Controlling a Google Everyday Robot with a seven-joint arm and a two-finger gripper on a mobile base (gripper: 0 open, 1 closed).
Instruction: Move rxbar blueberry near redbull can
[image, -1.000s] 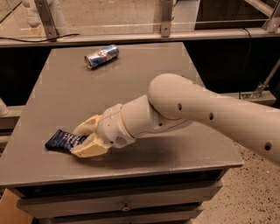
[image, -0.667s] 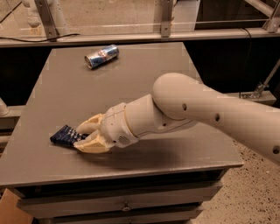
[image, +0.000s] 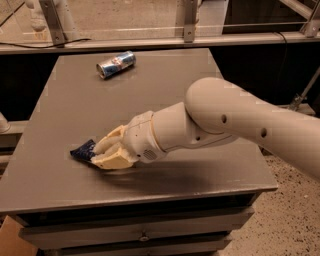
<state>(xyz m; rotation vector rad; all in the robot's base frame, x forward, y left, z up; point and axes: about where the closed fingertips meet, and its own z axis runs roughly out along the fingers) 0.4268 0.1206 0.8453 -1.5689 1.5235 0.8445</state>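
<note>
Blue-wrapped rxbar blueberry (image: 82, 150) sat pinched by one end in the closed fingers of the gripper (image: 96, 154), lower left; it might slip out before reaching the redbull can (image: 116, 64).

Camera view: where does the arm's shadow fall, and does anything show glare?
Camera view: the shadow of the arm lies on the table just in front of it, toward the near edge; the redbull can, far left, carries bright highlights; the rxbar blueberry, held in the gripper at front left, looks dark, without glare.
</note>
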